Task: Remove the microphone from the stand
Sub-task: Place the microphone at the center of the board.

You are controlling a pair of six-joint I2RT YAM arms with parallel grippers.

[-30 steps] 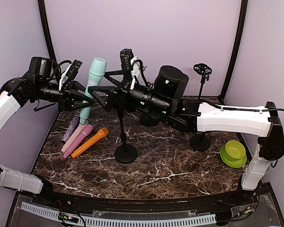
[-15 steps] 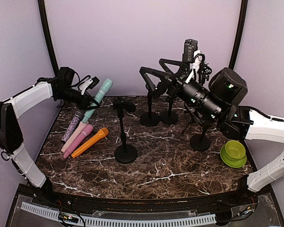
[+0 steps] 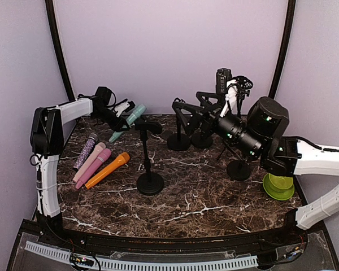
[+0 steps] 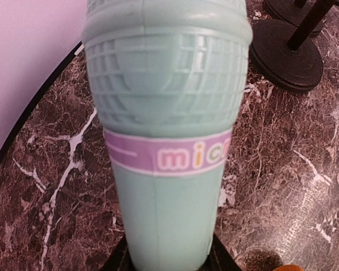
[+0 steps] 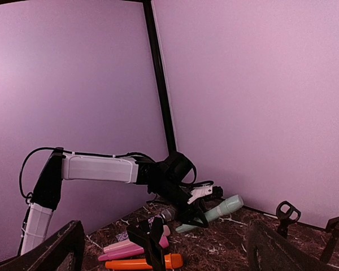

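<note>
Left hand (image 3: 123, 123): clenched around the handle of the mint-green plastic toy microphone (image 3: 137, 112), jaws on either side of the shaft below the lilac printed band (image 4: 168, 159).

Microphone position: carried off the black round-based stand (image 3: 150, 182), over the back-left of the dark marbled bench (image 3: 203, 203). It is tilted, with the head up and toward the stand's clip (image 3: 149, 127), which stands bare. Whether the tail end touches the bench cannot be told.

Right hand (image 3: 189, 113): released, jaws wide, nothing between them, raised above the stands at the back.

Handling, as a judgement: moulded plastic, likely hollow, so light and stiff, and a firm pinch should not deform it. The handle looks smooth and tapers toward the tail, so it could slide in that direction through a loose grip. The gridded head is much wider than the shaft and would act as a stop against the jaws. The best hold looks to be on the shaft just under the band, close to the balance point, as the left hand has it. The head is too broad and rounded for a sure pinch.

Nearby: a glittery purple microphone (image 3: 86, 150), a pink microphone (image 3: 94, 160) and an orange microphone (image 3: 108, 169) lie side by side at the left of the bench. A setting-down spot would need to avoid them.
</note>
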